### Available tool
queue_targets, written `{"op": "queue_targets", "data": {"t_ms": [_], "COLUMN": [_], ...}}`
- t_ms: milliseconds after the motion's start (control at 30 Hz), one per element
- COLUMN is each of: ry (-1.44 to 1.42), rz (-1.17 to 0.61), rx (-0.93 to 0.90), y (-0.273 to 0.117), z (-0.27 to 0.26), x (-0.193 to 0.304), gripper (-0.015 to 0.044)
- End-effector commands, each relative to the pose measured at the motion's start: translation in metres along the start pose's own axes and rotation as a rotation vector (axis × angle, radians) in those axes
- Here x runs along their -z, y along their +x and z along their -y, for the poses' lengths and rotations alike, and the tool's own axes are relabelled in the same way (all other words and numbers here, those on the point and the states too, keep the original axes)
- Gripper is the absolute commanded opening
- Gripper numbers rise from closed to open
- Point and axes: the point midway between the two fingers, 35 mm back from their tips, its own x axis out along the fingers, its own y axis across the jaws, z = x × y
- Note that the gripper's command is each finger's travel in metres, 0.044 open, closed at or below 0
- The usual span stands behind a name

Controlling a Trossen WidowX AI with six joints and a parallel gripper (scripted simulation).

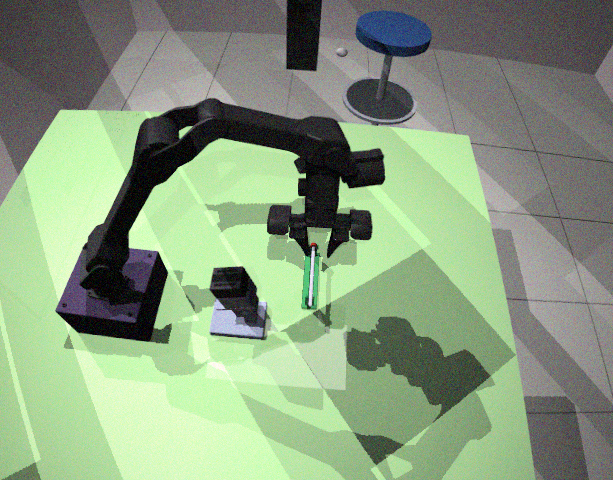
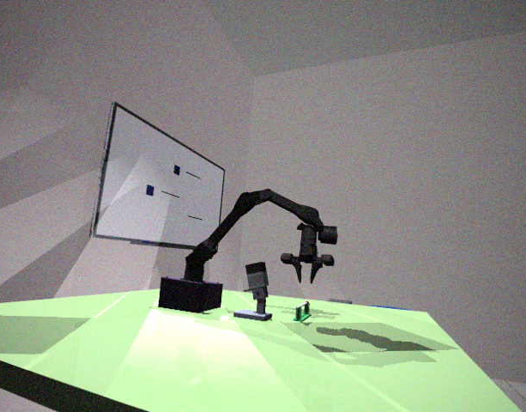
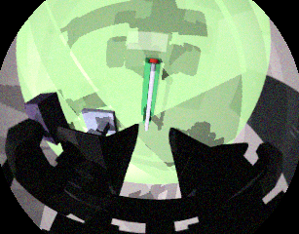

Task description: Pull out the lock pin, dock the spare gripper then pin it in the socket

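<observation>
We count one pin [image 1: 312,279] [image 2: 302,305] [image 3: 150,97], pale with a red end, lying lengthwise along one green holder [image 1: 304,302] [image 2: 302,317] [image 3: 144,95] on the table [image 1: 425,206] [image 2: 209,377] [image 3: 212,63]. Our one gripper [image 1: 317,255] [image 2: 305,282] [image 3: 155,129] hangs above it, pointing down, its two fingers partway apart with nothing between them. Nearer the arm's purple base box [image 1: 146,263] [image 2: 169,294] [image 3: 47,112], one pale plate [image 1: 224,326] [image 2: 247,315] carries one upright dark block assembly [image 1: 234,284] [image 2: 256,279]; we cannot tell which part is the socket. Beyond the table stands one blue stool [image 1: 393,32]; one whiteboard [image 2: 134,177] hangs on the wall.
</observation>
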Motion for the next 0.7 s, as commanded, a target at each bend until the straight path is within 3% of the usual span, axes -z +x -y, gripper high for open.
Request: {"op": "queue_targets", "data": {"t_ms": [0,667], "ry": [-0.009,-0.009], "rz": [-0.012,-0.012], "rx": [-0.019,-0.019], "y": [0.034,0.074], "z": [-0.004,-0.006], "x": [-0.007,-0.02], "gripper": [0.018,0.018]}}
